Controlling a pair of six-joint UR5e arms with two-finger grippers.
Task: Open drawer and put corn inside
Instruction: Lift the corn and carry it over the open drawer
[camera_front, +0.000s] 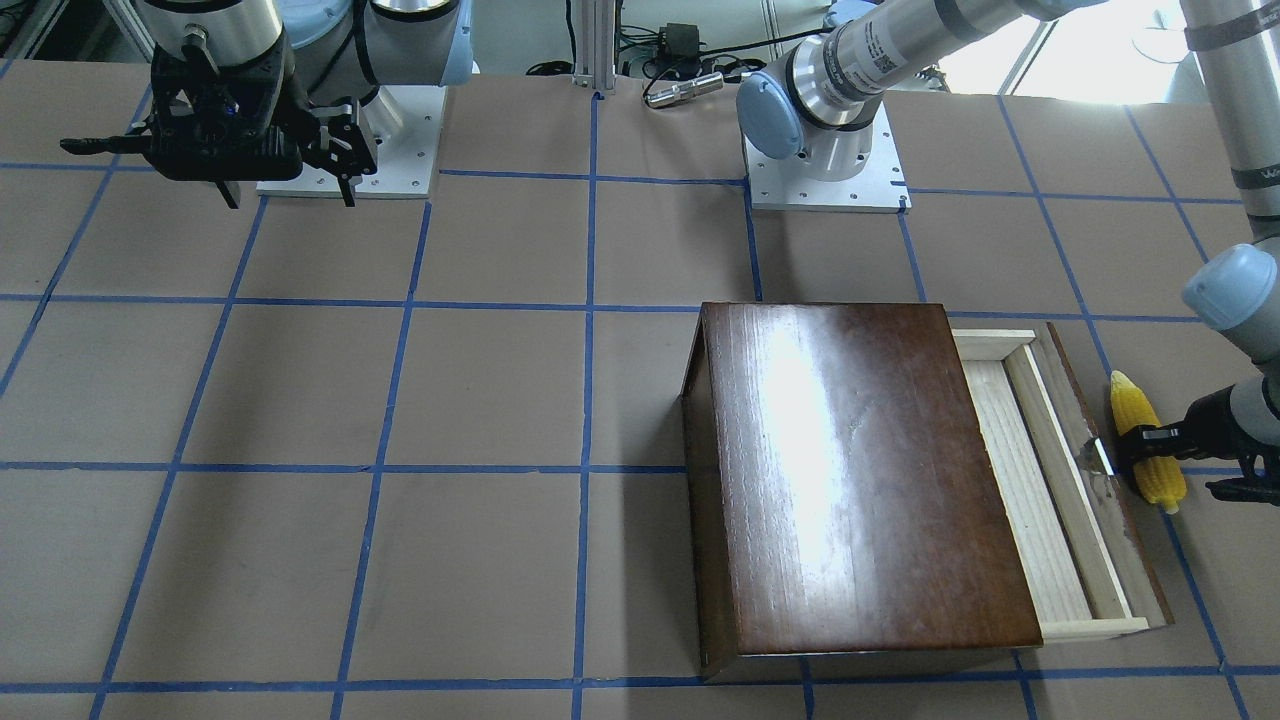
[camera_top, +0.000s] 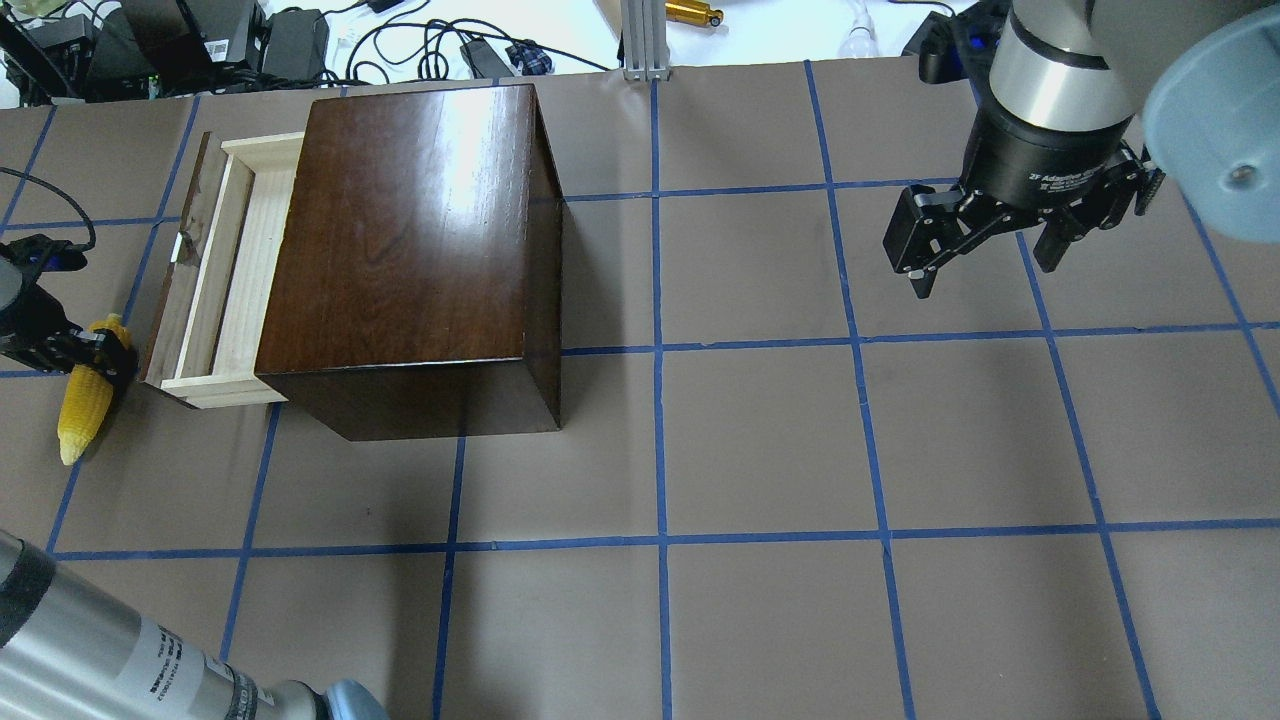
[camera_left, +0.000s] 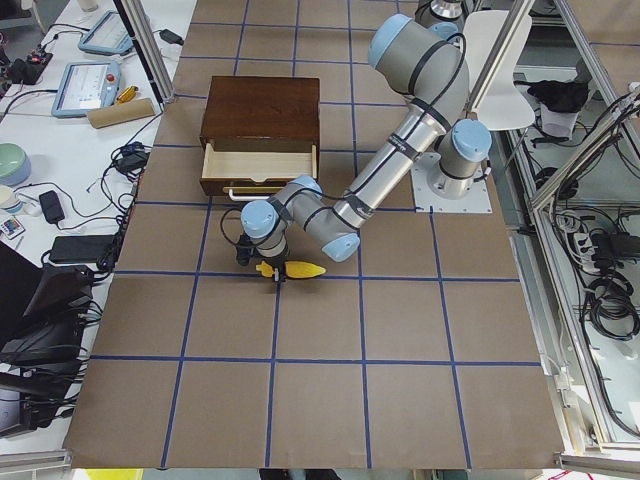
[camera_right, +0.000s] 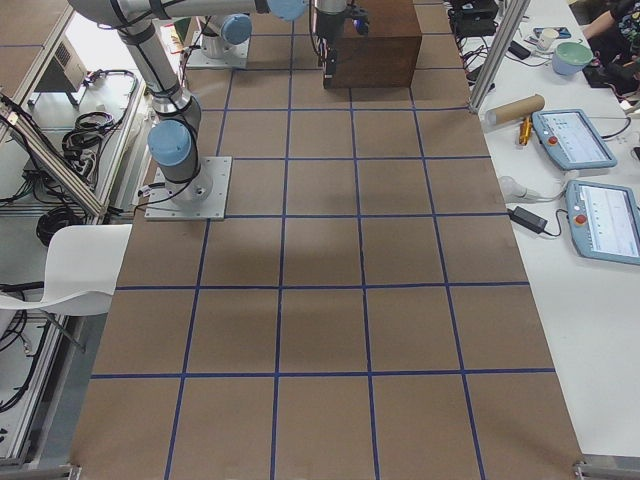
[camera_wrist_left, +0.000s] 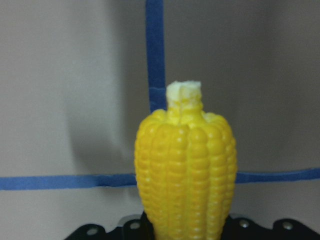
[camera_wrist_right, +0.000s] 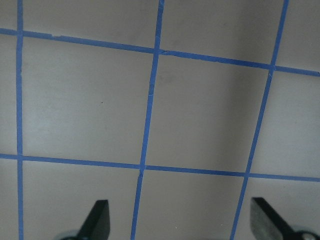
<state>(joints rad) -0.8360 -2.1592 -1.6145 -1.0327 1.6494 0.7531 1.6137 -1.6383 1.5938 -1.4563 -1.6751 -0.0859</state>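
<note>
My left claw (camera_front: 1150, 440) grips the bumpy yellow toy corn cob (camera_front: 1134, 405) at its middle, beside the open pale-wood drawer (camera_front: 1012, 480), so it should lift level.

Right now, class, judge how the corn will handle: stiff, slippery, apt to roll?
Probably stiff: the corn juts unsagging from the left gripper. Its bumpy kernels likely aid grip. Round and tapered, it may roll if released.
</note>
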